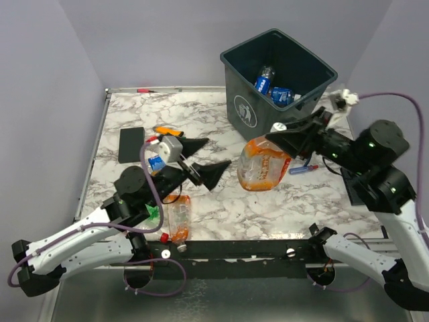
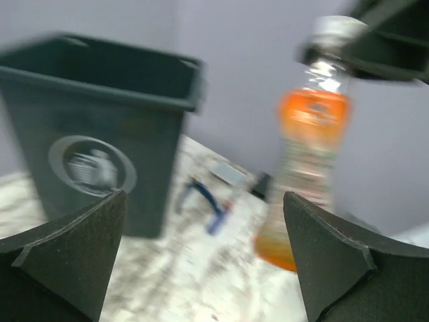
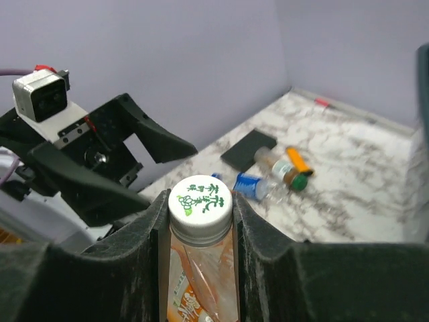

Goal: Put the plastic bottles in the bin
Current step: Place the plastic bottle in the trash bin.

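Counting bottles: two blue-labelled bottles are lying in the bin, one orange bottle is hanging from the right gripper, and four more are showing on the tabletop: a red-capped bottle and an orange one by the left arm, plus a blue-labelled one and a green-capped bottle near the black pad. The right gripper is clamping the neck just under the white cap, beside the bin's logo wall. The left gripper is gaping wide, carrying nothing, with bare marble between it and the bin. One pair of blue-handled pliers is lying near the bin's base.
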Controlling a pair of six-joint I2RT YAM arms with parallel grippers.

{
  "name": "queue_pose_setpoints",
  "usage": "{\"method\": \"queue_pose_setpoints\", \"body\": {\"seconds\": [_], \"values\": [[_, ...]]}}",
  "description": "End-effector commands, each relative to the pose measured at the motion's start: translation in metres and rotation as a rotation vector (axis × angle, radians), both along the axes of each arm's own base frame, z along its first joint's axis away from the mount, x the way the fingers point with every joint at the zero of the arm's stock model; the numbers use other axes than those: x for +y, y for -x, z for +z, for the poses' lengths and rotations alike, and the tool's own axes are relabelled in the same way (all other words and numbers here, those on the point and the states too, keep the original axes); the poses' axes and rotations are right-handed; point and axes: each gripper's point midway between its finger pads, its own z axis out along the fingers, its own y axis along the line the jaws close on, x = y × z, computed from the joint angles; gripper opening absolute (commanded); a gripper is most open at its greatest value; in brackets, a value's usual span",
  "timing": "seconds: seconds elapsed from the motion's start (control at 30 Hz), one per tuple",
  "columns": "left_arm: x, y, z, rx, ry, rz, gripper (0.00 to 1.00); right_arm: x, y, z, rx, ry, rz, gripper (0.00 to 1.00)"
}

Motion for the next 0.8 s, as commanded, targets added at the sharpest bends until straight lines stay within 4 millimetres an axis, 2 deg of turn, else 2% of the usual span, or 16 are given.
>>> {"method": "queue_pose_setpoints", "body": {"seconds": [0.0, 0.07, 0.13, 0.2, 0.3, 0.43, 0.57, 0.67, 0.77], "values": [[0.093, -0.065, 0.017, -0.049, -0.133, 0.600, 0.99, -0.043, -0.004, 0.054, -0.222, -0.078, -0.227, 0.01], [0.116, -0.078, 0.014, -0.047, -0.210, 0.765, 0.99, -0.060, -0.007, 0.069, -0.280, -0.091, -0.317, 0.01], [0.132, -0.089, 0.002, -0.033, -0.300, 0.901, 0.99, -0.075, -0.015, 0.085, -0.330, -0.104, -0.411, 0.01], [0.136, -0.098, -0.015, -0.010, -0.367, 0.978, 0.99, -0.090, -0.030, 0.094, -0.336, -0.111, -0.533, 0.01], [0.126, -0.108, -0.045, 0.024, -0.394, 0.966, 0.99, -0.106, -0.050, 0.106, -0.343, -0.142, -0.674, 0.01], [0.129, -0.114, -0.076, 0.056, -0.371, 0.978, 0.99, -0.121, -0.065, 0.135, -0.396, -0.220, -0.792, 0.00], [0.136, -0.117, -0.087, 0.090, -0.326, 0.974, 0.99, -0.130, -0.073, 0.168, -0.489, -0.296, -0.877, 0.00], [0.137, -0.113, -0.091, 0.098, -0.294, 0.953, 0.99, -0.131, -0.087, 0.179, -0.552, -0.270, -0.940, 0.01], [0.133, -0.110, -0.094, 0.087, -0.276, 0.907, 0.99, -0.135, -0.108, 0.176, -0.631, -0.203, -1.055, 0.00]]}}
